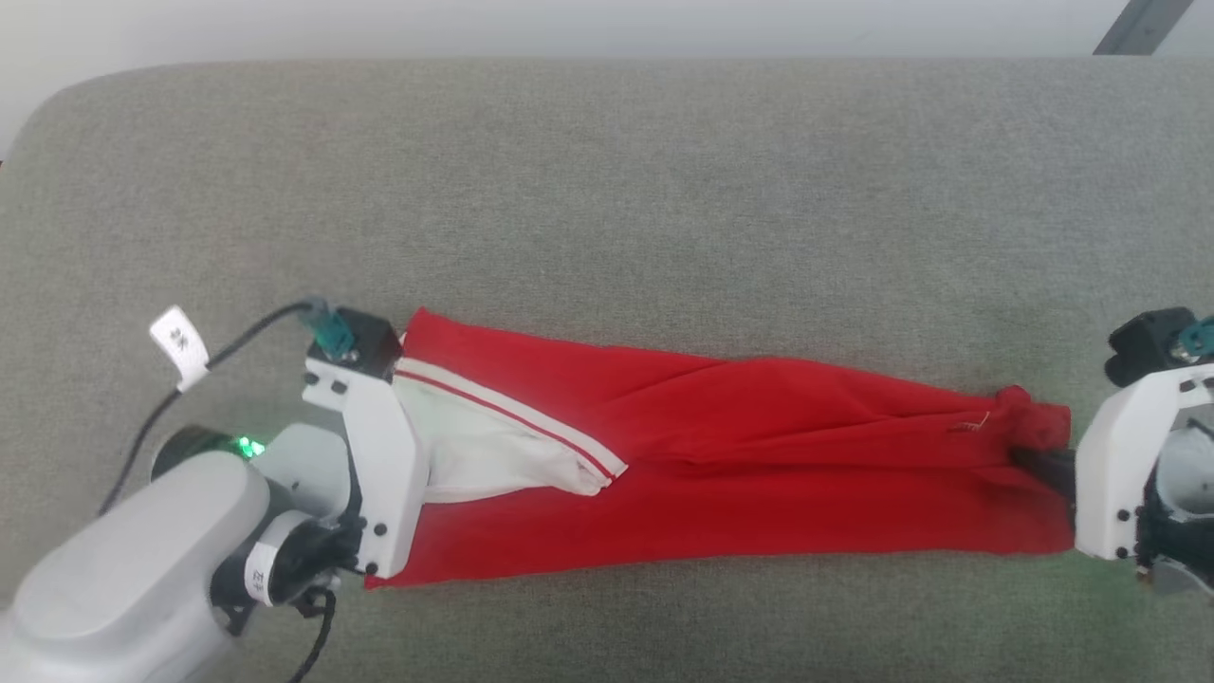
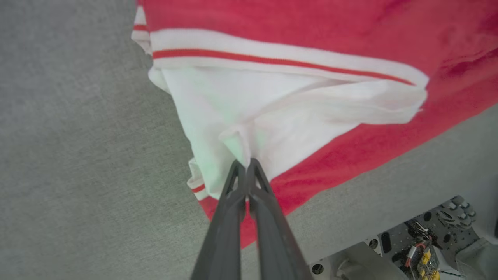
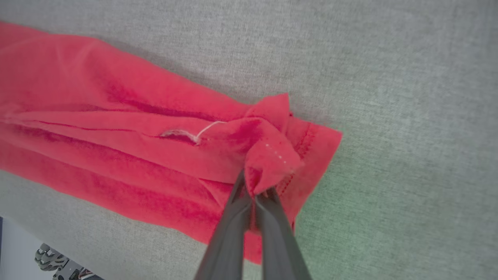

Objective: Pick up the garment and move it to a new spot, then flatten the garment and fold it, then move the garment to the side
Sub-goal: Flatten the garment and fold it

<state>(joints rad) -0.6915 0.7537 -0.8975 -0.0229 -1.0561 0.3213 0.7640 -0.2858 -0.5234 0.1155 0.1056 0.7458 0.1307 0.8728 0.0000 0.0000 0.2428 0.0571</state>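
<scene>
The shirt [image 1: 759,446] is down on the grey pad [image 1: 607,190], drawn out into one long red band running left to right, a little nearer the front edge than the back. Plain red faces up, creased along its length. At the left end a white sleeve [image 1: 474,446] lies on top, its red-striped trim [image 1: 531,417] slanting across the red. At the right end the cloth gathers into a small knot, with a loose pale thread [image 3: 202,132] just beside it.

Left gripper [image 2: 246,167]: fingers pressed tight together, pinching a fold of that white sleeve right at the tips. Right gripper [image 3: 255,192]: fingers equally tight, clamped on the bunched red corner at the far end. So it's one grip at each end, arms well apart, shirt taut-looking between them. The pinched ends may be slightly raised off the pad, but it's hard to say from here. A black cable [image 1: 237,341] loops away behind the left wrist.
</scene>
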